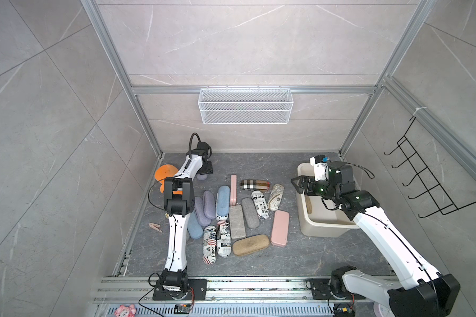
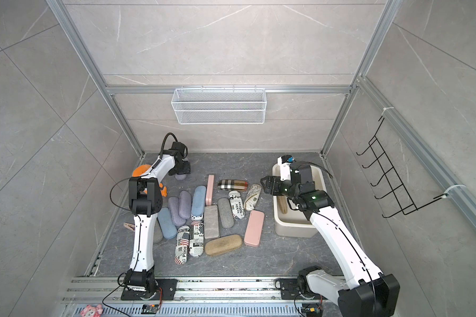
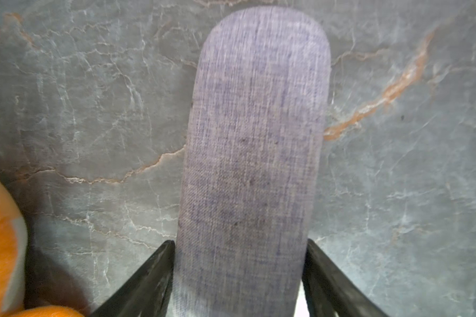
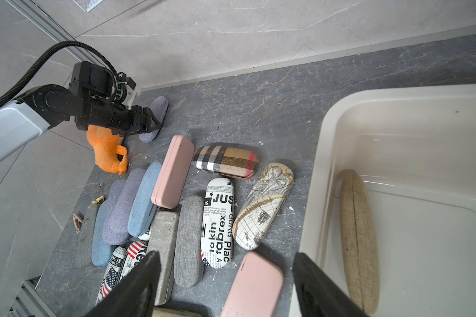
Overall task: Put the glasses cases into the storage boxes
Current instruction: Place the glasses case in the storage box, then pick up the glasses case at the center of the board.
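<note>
**Lilac case between open jaws; one tan case in tub**

Noted dark marbled tabletop (image 1: 272,164) inside grey-tiled walls. Found cream tub (image 1: 322,229) along its right edge, reaching toward the rear corner. Saw white wire basket (image 1: 245,105) hung on the rear wall, well above everything.

Found right gripper (image 1: 296,185) hanging over the tub's left rim, released, jaws wide with nothing between them in the right wrist view. Found left gripper (image 3: 240,243) low at rear left, open around lilac case (image 3: 256,123), with fingers (image 3: 160,263) by both long sides and the case lying on the tabletop, apart from the rest.

Counted one tan case (image 4: 359,241) inside the tub, on edge by the left wall.

Logged the other cases loose on the tabletop between the arms, mostly touching or overlapping:
- plaid case (image 1: 254,184) at the rear
- map case (image 1: 276,196) and flat pink case (image 1: 280,228) nearest the tub
- newsprint case (image 1: 259,204) beside two grey cases (image 1: 250,209)
- second pink case (image 1: 233,189) on edge against blue case (image 1: 223,201)
- two more lilac cases (image 1: 205,205) just left of that
- second tan case (image 1: 250,244) at the front
- two flag-print cases (image 1: 210,244) beside it

Spotted orange toy (image 4: 107,153) just beside the left gripper. Spotted clothespin (image 1: 155,227) at the left edge.
</note>
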`<act>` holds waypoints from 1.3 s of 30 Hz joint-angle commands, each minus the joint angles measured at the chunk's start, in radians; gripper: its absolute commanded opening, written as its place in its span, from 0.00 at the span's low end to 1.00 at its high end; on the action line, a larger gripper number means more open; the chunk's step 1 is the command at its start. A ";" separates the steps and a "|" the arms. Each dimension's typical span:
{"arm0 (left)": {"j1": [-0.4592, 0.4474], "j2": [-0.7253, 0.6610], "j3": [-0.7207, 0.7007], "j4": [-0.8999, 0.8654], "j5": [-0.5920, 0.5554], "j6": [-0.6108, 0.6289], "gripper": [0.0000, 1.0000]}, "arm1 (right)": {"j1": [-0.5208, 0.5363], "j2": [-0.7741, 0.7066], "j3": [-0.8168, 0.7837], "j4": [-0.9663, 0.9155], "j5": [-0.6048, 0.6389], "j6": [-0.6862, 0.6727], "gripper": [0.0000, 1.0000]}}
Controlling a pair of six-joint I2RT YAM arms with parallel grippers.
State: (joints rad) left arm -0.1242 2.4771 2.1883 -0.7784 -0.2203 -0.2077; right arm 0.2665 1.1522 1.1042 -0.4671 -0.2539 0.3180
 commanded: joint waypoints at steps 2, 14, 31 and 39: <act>0.014 0.012 0.026 -0.039 0.026 0.025 0.68 | 0.008 -0.006 0.009 -0.022 0.013 -0.016 0.77; 0.017 0.025 0.037 -0.061 0.045 0.048 0.80 | 0.012 -0.007 0.015 -0.023 0.018 -0.017 0.77; 0.027 -0.110 -0.109 0.027 0.102 0.022 0.57 | 0.023 -0.016 0.036 -0.038 0.017 -0.016 0.74; 0.007 -0.558 -0.631 0.372 0.253 -0.115 0.53 | 0.097 -0.008 0.060 -0.056 0.037 0.005 0.72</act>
State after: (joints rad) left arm -0.1062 2.1189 1.6733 -0.5995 -0.0589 -0.2459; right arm 0.3325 1.1515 1.1305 -0.5011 -0.2356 0.3187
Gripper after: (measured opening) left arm 0.637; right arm 0.720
